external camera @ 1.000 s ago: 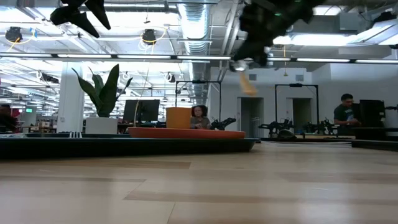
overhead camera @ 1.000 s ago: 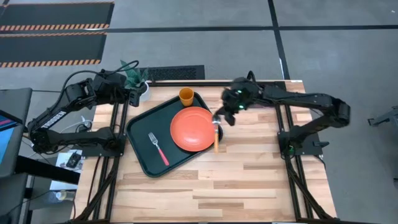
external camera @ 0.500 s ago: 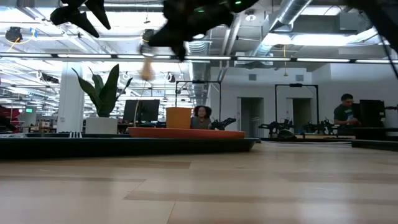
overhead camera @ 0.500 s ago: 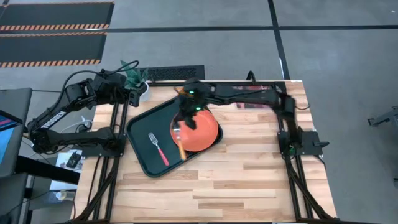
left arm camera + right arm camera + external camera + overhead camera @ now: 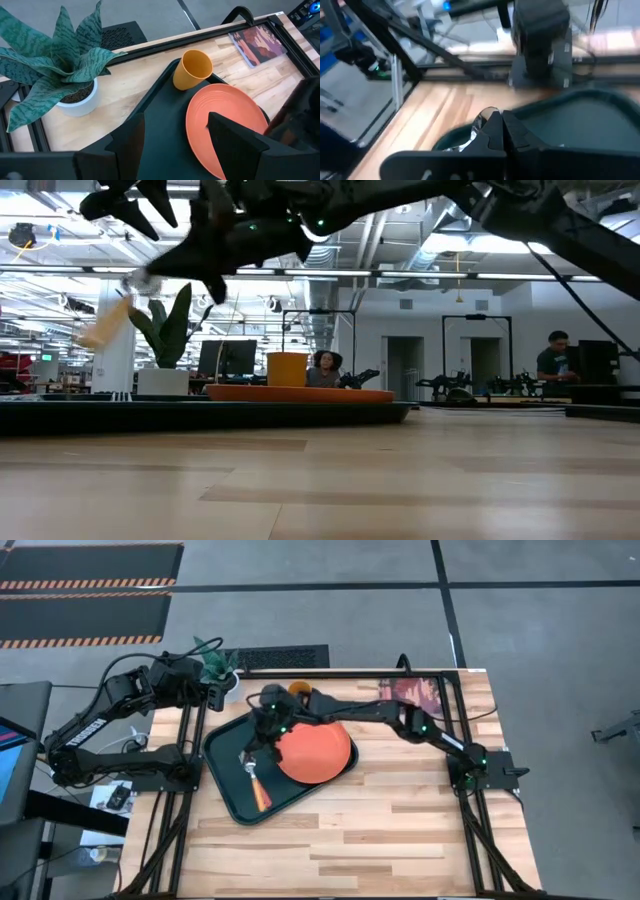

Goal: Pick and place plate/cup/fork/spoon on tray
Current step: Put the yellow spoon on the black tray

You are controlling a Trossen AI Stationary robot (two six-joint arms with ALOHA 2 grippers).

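My right gripper (image 5: 262,732) reaches over the left half of the dark green tray (image 5: 222,745) and is shut on the spoon (image 5: 105,325), whose orange-yellow handle hangs in the air. The red-handled fork (image 5: 263,798) lies flat on the tray just below it. The orange-red plate (image 5: 318,750) lies on the tray's right half. The orange cup (image 5: 298,689) stands at the tray's far corner, partly behind my right arm. My left gripper (image 5: 175,145) is open and empty, high at the far left by the plant. My right gripper pinches the spoon between its two fingers at the metal end, by the silvery bowl (image 5: 140,281), which also shows beside the fingertips in the right wrist view (image 5: 481,121). The fingers slant down from above. The spoon hangs tilted, handle end (image 5: 98,332) lowest, clear of the tray.
A white pot with a green plant (image 5: 220,667) stands at the far left edge beside the tray. A reddish picture card (image 5: 420,695) lies at the far right. Bare wooden table (image 5: 400,830) spreads over the near half. A person (image 5: 555,360) stands in the room beyond.
My right gripper has carried the spoon from the plate's right side toward the table's left edge, across the plate, to above the fork on the tray's left half. The spoon has stayed lifted with its handle hanging. Plate, cup and fork have not moved.
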